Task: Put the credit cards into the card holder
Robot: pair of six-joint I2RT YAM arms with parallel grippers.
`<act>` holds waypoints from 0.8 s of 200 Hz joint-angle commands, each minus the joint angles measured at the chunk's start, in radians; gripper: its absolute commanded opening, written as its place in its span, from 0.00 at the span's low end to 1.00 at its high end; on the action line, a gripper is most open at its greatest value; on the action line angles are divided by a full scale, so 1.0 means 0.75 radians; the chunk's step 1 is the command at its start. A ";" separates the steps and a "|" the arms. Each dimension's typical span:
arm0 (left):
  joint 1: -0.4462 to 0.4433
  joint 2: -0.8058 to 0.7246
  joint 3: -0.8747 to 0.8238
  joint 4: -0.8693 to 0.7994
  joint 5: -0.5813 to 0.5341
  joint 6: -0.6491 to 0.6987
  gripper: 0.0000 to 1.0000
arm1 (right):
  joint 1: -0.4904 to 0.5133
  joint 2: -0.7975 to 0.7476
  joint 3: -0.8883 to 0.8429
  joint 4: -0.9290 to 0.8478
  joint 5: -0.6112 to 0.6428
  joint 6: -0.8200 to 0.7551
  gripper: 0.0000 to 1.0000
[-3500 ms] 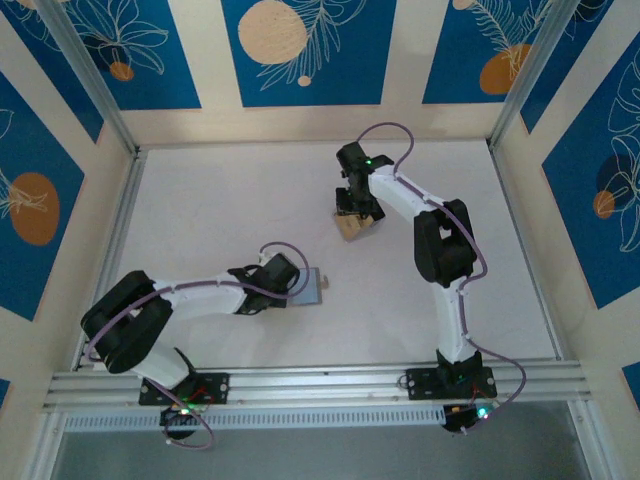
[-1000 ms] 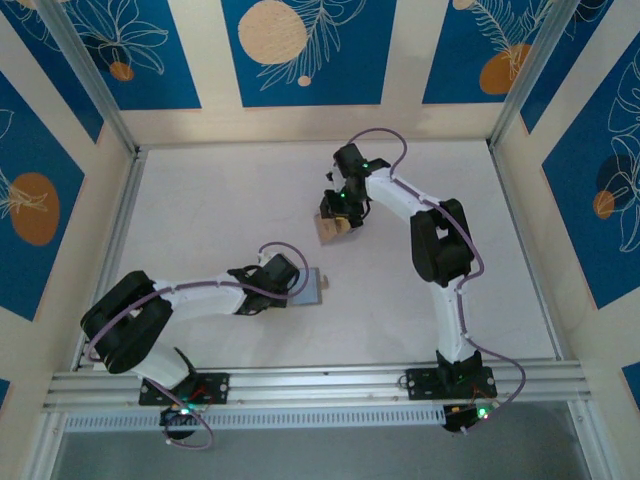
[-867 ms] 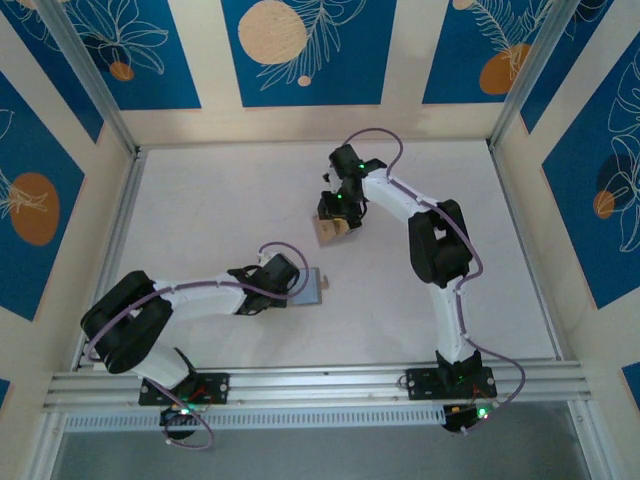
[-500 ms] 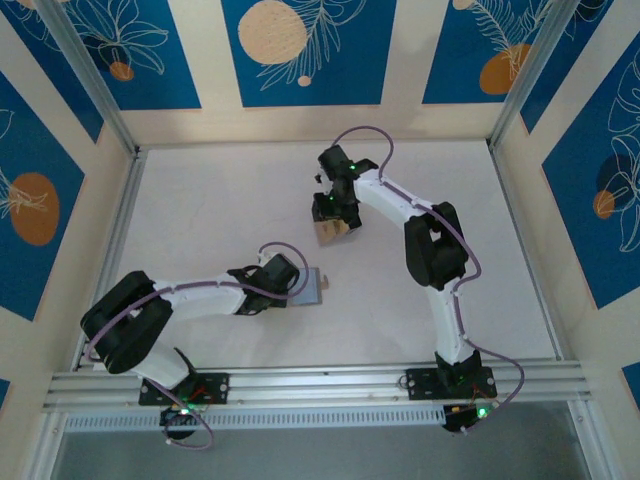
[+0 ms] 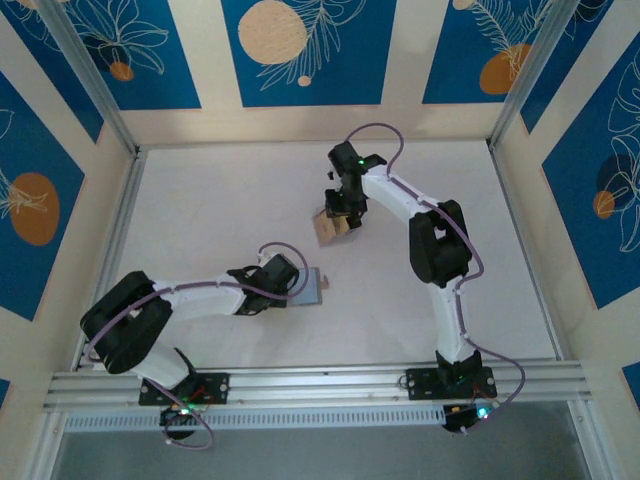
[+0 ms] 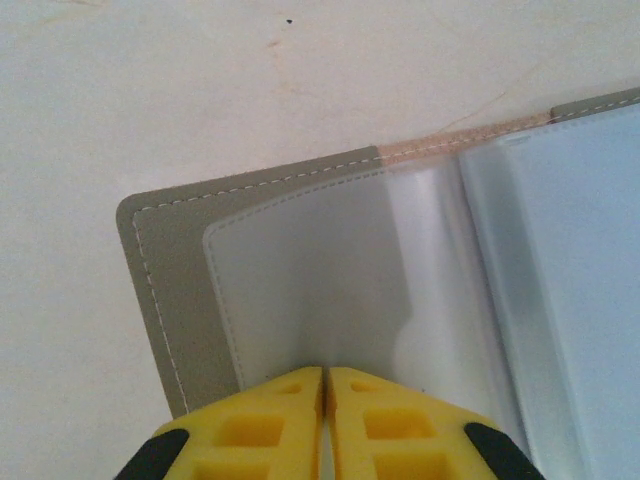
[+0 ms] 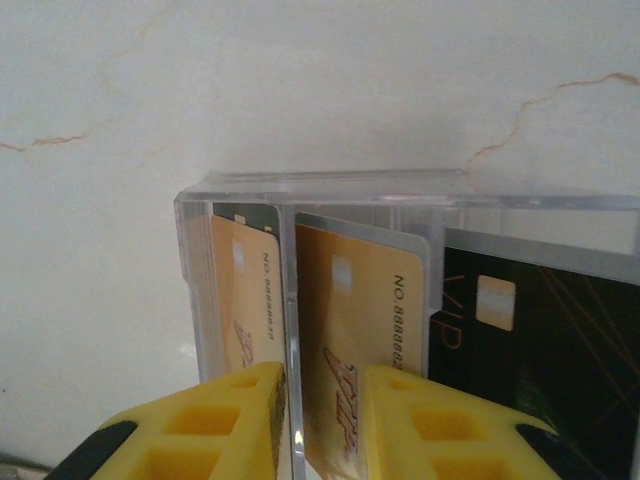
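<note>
Small flat grey folding card holder (image 6: 165, 260) lies open on the pale surface (image 5: 220, 200), lower centre of the top view. Left hand (image 6: 326, 378) is pinched shut on the edge of its clear inner sleeve (image 6: 310, 270), judged to pin the holder open and steady for loading.

Credit cards are not yet in it: two thin tan cards (image 7: 365, 310) and one black card (image 7: 530, 330) stand upright in a clear plastic case (image 7: 320, 185), centre of the top view. Right hand (image 7: 325, 390), jaws narrow, straddles the case divider and the middle tan card; whether it grips either cannot be told.

Left arm lies low, stretched rightward. Right arm reaches far out, wrist pitched down onto the case.
</note>
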 commanded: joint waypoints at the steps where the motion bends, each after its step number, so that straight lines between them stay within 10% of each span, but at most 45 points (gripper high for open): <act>1: -0.006 0.100 -0.081 -0.031 0.143 -0.017 0.10 | 0.007 0.031 0.039 -0.018 -0.065 -0.009 0.28; 160: -0.006 0.095 -0.088 -0.028 0.141 -0.018 0.10 | -0.005 0.070 0.053 -0.006 -0.170 -0.015 0.13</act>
